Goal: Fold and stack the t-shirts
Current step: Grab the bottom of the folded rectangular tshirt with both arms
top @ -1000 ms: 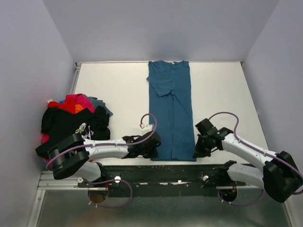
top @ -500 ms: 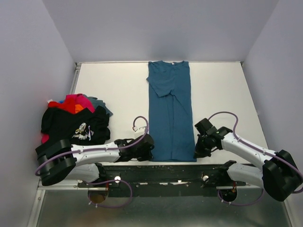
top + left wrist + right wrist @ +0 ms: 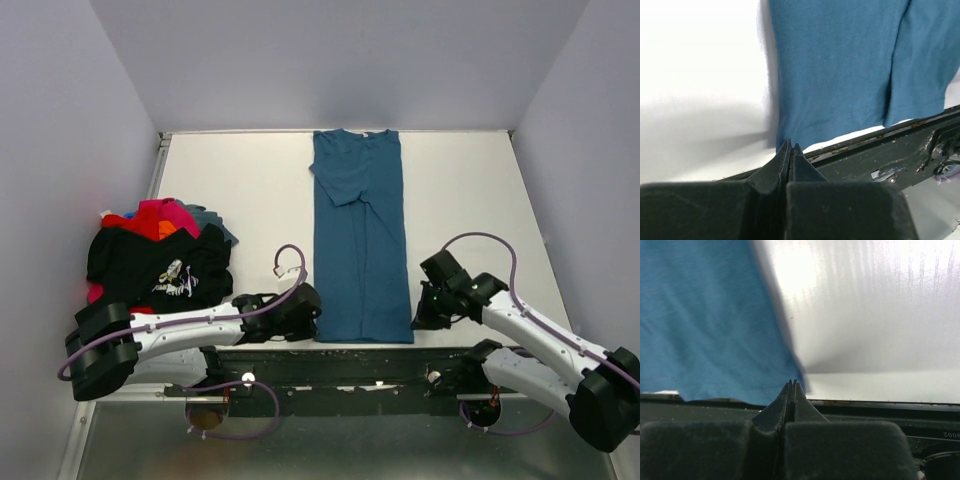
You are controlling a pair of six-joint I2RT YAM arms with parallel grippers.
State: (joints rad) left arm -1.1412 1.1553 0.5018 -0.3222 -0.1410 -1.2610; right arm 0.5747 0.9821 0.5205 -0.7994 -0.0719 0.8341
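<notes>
Hem corners of the shirt (image 3: 360,240) sit at my clenched left gripper (image 3: 790,146) and right gripper (image 3: 791,384), ready for folding far.

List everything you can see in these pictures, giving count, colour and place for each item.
teal-blue t-shirt: one, teal-blue, flat down the table's middle, sides folded in
black t-shirt: one, black with white print, on top of the pile at the table's left edge
other t-shirts: at least four, red, magenta, orange, grey-blue, bunched behind the black one
table: one, white
rail: one, black, along the near edge
left end effector: one, black, shut, at the teal hem's left corner
right end effector: one, black, shut, at its right corner
</notes>
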